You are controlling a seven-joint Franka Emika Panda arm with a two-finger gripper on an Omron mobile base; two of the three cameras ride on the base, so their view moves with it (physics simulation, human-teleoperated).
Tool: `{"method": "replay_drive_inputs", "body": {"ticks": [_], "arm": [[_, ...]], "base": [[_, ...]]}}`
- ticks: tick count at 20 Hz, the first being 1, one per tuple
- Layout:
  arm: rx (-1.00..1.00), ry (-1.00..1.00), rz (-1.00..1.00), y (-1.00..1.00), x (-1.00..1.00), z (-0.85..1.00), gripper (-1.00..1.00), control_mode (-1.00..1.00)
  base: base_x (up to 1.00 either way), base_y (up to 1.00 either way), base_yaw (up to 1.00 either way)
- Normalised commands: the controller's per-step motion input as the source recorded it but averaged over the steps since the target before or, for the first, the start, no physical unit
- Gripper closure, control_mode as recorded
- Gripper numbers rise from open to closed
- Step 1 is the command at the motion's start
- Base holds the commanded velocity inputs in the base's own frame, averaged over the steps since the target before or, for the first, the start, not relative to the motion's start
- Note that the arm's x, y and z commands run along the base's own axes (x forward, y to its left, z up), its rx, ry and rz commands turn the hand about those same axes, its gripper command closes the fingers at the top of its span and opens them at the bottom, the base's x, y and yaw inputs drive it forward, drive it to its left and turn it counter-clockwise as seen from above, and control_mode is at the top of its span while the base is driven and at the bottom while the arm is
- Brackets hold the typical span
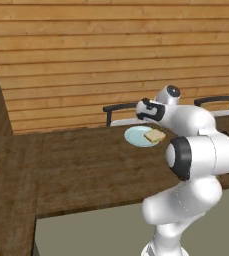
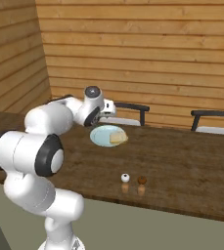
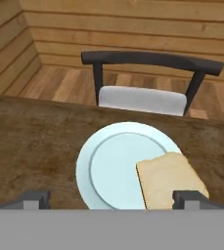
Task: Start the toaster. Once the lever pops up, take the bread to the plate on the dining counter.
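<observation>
The small tan-golden squarish slice of bread (image 3: 171,179) lies flat on the round, shallow, pale blue-white plate (image 3: 111,168), covering one side of it with a corner overhanging the rim. The plate rests on the broad dark-brown wood-grain dining counter (image 1: 86,165), near its far edge, in front of a black-framed chair with a pale seat (image 3: 143,97). The white arm's two-finger gripper (image 3: 111,199) hangs just above the plate, jaws spread wide and holding nothing. Two small shakers (image 2: 133,183), one white-topped and one brown-topped, stand nearer the counter's front edge.

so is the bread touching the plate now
Touching. In the hand view the bread lies flat on the plate, overhanging its rim on one side; the right base view shows it resting there too, with no gap.
</observation>
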Motion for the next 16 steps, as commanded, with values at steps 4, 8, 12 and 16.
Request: {"method": "replay_drive_inputs", "body": {"ticks": [4, 8, 12, 16], "arm": [[-0.03, 0.0, -0.13, 0.29, -0.63, 0.47, -1.0, -1.0], [0.0, 0.01, -0.16, 0.14, -0.84, 0.5, -1.0, -1.0], [0.0, 0.03, -0.13, 0.02, -0.85, 0.53, -1.0, -1.0], [0.01, 0.03, -0.08, 0.0, -0.86, 0.41, -1.0, -1.0]], "base": [[0.0, 0.0, 0.0], [0.0, 0.0, 0.0], [0.0, 0.0, 0.0], [0.0, 0.0, 0.0]]}}
